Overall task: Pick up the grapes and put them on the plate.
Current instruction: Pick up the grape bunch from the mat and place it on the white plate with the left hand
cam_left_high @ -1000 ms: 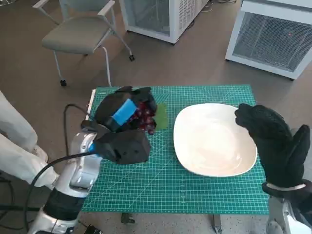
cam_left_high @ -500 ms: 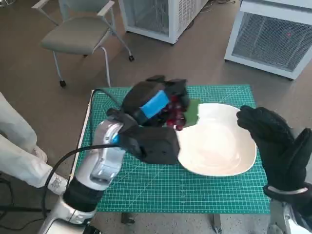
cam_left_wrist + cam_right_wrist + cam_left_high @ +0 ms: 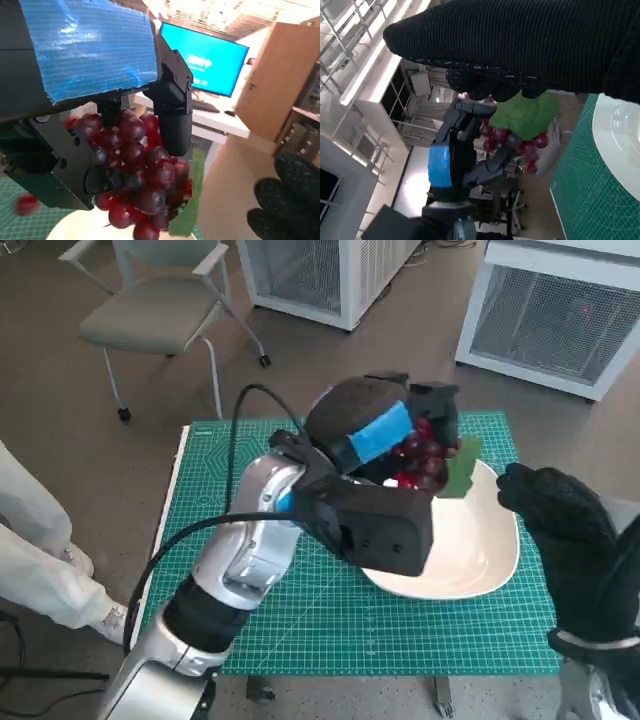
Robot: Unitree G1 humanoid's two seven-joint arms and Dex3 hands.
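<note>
Grapes (image 3: 420, 458): one bunch of dark red, glossy, round berries, tightly clustered, with a flat green leaf (image 3: 460, 468) at the side. In the left wrist view the bunch (image 3: 135, 172) hangs down from the hand, berries shading from bright red to near-purple; a single red berry-like blob (image 3: 26, 204) shows blurred at the edge, cannot tell what it is.

Position: bunch is held in the air over the far rim of the plate (image 3: 490, 560), not resting on it.

Plate: white, smooth, shallow, rounded-square outline, slight sheen. It sits on a green cutting mat (image 3: 250, 570) printed with a fine pale grid, which covers the small table top.

Left hand (image 3: 385, 435): hard black shell, matte blue tape across the back, black fingers (image 3: 172, 110) curled down around the top of the bunch, gripping it. A black cable loops from the pale metallic forearm.

Right hand (image 3: 560, 530): black knitted glove, ribbed weave, raised beside the near right edge of the plate. Fingers loosely bent, apart, holding nothing and touching nothing visible.

Around: grey office chair (image 3: 150, 315) on castors, white louvred cabinets (image 3: 545, 315) on a brown floor, a person's pale trouser legs at the left.
</note>
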